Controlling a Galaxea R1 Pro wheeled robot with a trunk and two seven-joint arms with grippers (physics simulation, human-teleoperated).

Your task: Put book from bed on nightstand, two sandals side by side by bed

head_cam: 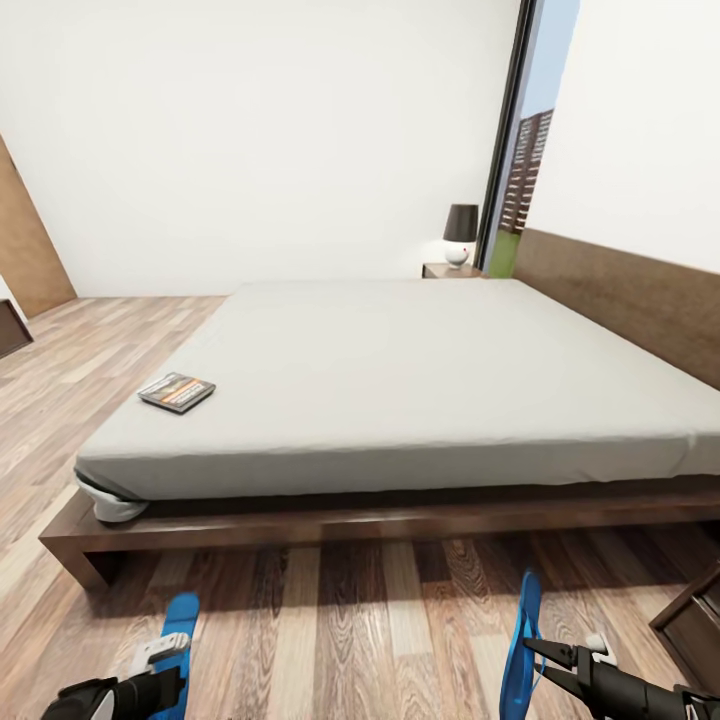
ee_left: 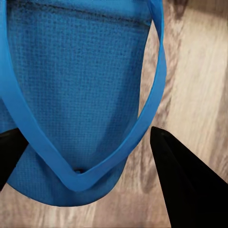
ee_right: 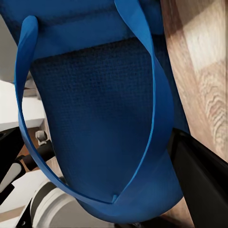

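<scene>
In front of the bed [head_cam: 400, 390], low over the plank floor [head_cam: 350, 620], the left end effector [head_cam: 160, 665] has its fingers [ee_left: 183, 185] spread on either side of the toe of one blue sandal [head_cam: 180, 622], which it appears to hold. The right end effector [head_cam: 540, 662] grips the other sandal [head_cam: 522, 640], hanging on edge, its arm reaching in from the side. The book [head_cam: 177, 392] lies on the bed's near-left part, with a nightstand [head_cam: 450, 270] beyond the bed.
</scene>
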